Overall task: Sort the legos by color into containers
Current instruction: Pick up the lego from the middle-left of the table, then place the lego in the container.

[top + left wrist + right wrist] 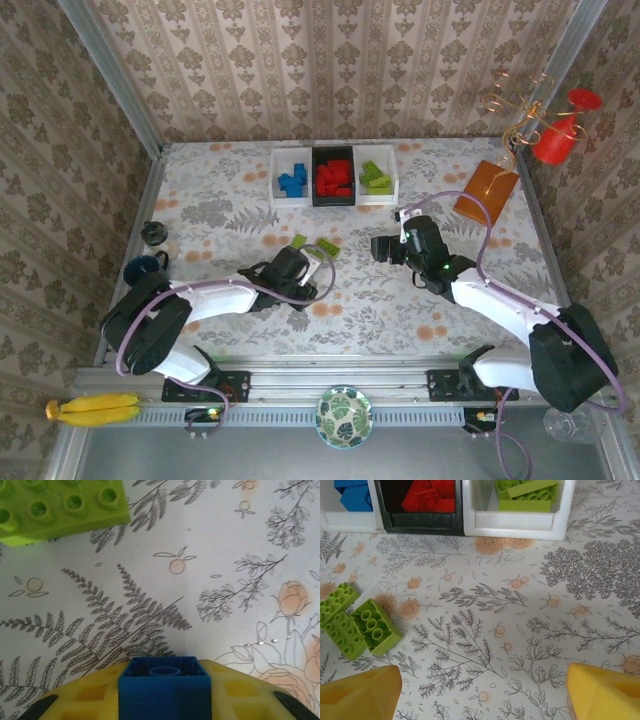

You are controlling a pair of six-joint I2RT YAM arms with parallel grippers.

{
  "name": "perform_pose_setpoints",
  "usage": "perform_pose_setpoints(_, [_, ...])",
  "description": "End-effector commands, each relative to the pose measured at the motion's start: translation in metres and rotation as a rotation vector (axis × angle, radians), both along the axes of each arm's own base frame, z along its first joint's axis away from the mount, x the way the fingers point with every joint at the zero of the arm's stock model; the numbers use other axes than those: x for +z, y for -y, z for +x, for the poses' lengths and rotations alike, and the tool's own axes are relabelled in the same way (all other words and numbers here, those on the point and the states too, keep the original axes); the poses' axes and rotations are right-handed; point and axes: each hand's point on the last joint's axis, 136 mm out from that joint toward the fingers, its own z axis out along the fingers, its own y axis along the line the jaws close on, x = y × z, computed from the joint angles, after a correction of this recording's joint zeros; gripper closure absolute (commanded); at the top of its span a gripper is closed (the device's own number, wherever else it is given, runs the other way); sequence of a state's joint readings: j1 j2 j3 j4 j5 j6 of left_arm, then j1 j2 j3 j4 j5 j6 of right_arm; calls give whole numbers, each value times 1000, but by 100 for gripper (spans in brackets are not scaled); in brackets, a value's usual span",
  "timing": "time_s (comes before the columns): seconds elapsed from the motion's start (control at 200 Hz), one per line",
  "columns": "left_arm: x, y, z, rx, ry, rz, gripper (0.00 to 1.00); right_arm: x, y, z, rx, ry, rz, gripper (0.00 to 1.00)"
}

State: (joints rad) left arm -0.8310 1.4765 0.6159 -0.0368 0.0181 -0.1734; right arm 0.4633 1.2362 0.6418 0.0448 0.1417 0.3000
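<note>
The left claw (310,265) was clenched on a blue brick (164,689), which sat squarely between its yellow fingers (85,697) just above the floral table (220,200). A lime brick (60,507) lay ahead of that claw and to its left, apart from it. The right claw (482,690) hung released, its fingertips wide apart with only bare table between them. Loose lime bricks (372,626) lay ahead of it to the left, untouched. Beyond, three trays stood side by side. The left white tray (345,522) held blue bricks (292,178), the black tray (422,522) held red bricks (333,176), and the right white tray (517,522) held lime bricks (374,176).
</note>
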Motion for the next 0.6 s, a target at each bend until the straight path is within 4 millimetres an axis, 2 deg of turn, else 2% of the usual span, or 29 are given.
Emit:
perform_pose_setpoints(0.0, [47,11,26,66,109,-127,72,3,3,-2,-14,13,27,13])
perform_pose_setpoints(0.11, [98,-2,72,221,231,-269,74,4,2,-1,-15,22,42,13])
perform_pose_setpoints(0.235, [132,-24,128,365,307,-319,74,6,0,-2,-7,30,61,13])
perform_pose_setpoints(0.305, [147,-30,161,406,347,-323,74,7,1,-4,-6,33,62,13])
perform_pose_setpoints(0.395, [157,-36,201,440,389,-297,74,11,2,-7,-7,45,70,13])
perform_pose_setpoints(0.475, [157,-38,233,470,417,-273,74,15,4,-10,-9,59,79,13])
perform_pose_setpoints(0.485, [155,-47,241,490,421,-266,74,15,4,-10,-10,62,79,13])
perform_pose_setpoints(0.51, [157,-50,253,505,431,-271,74,16,5,-10,-11,66,80,13])
perform_pose_setpoints(0.595, [150,-50,285,518,428,-272,73,17,6,-11,-16,73,79,13])
